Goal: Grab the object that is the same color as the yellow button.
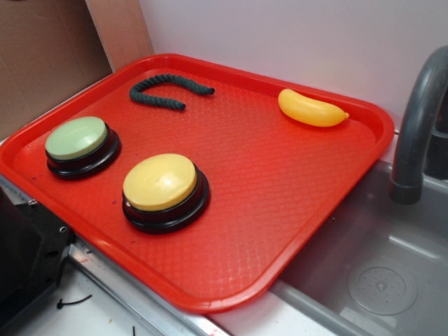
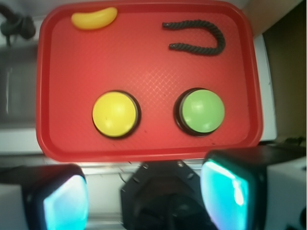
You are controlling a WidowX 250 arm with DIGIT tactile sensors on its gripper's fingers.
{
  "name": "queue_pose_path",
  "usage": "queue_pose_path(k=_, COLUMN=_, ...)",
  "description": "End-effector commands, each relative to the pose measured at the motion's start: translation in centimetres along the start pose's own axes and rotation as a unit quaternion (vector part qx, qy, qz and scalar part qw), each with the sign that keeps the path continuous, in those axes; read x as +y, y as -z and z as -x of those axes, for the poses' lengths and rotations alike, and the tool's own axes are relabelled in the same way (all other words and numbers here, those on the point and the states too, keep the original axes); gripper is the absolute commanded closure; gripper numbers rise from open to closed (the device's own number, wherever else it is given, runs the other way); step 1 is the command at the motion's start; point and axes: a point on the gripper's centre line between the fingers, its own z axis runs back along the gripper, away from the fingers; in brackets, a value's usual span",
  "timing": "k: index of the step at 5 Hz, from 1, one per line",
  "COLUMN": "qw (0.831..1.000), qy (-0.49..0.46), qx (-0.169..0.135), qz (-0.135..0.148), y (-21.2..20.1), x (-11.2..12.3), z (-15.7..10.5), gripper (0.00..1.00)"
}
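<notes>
Two buttons near tray [image 1: 364, 150]; banana [image 1: 311, 109] far corner; pincer [image 2: 144, 191] open.

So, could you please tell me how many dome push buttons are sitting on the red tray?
2. The yellow button sits near the tray's front edge; the green button is beside it, toward the left corner. Nothing appears hidden.

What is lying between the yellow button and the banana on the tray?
Nothing: in the wrist view only bare red tray lies between the yellow button and the banana. The exterior view agrees.
</notes>
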Motion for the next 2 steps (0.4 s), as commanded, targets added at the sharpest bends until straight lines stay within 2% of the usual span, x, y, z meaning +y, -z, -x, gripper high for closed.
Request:
queue_pose_path(k=1, qw=0.972, qy=-0.226, qx=-0.055, qz=0.013, y=2.5, x=-1.0, z=-5.5, gripper=0.0)
queue_pose_path(k=2, qw=0.933, qy=-0.344, qx=-0.103, qz=0.037, y=4.7, x=-2.5, z=-7.8, gripper=0.0)
